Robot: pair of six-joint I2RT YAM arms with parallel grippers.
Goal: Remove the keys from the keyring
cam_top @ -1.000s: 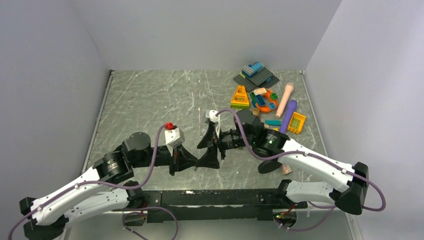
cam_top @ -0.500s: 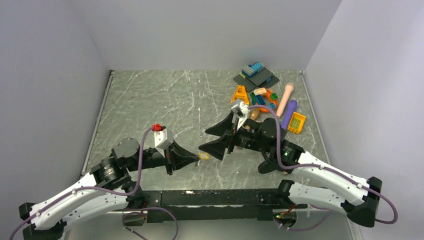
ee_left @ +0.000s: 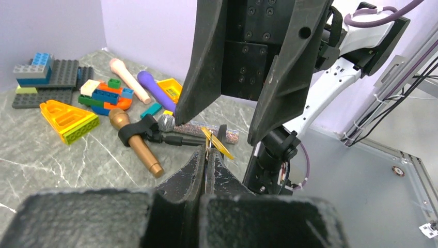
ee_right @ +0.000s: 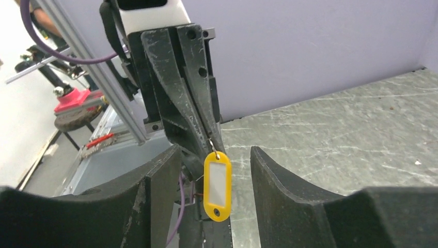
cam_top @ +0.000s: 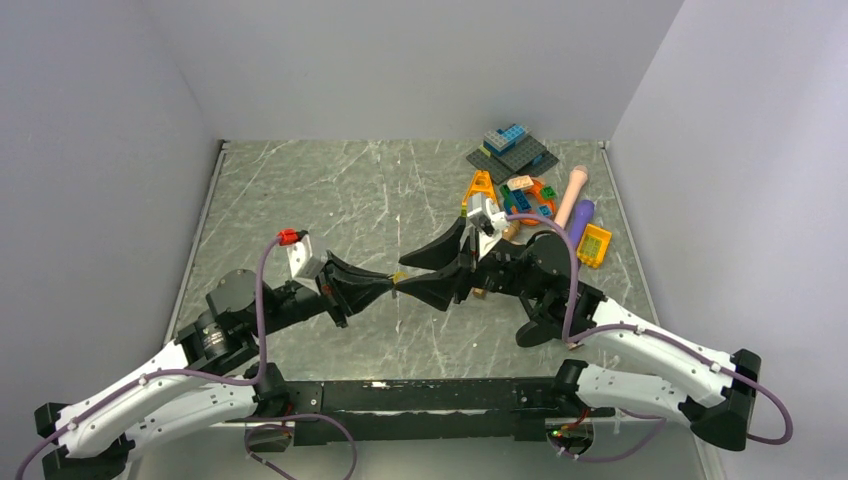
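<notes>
Two grippers face tip to tip mid-table from above, your left gripper (cam_top: 386, 284) at 9 o'clock of the right gripper (cam_top: 403, 277). Left wrist: it clamps the keyring (ee_left: 207, 149). Right wrist: jaws apart, flanking the yellow key tag (ee_right: 217, 185) hanging at 6 o'clock beneath the ring

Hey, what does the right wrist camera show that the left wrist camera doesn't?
Only the right wrist view shows the yellow key tag face-on, with its pale label window, hanging below the tip of the left gripper. Only the left wrist view shows the toys on the table: the gold toy microphone, the orange triangle block and the grey brick baseplate. Both show the left gripper shut on the keyring and the right gripper open, a finger on each side of the tag.
</notes>
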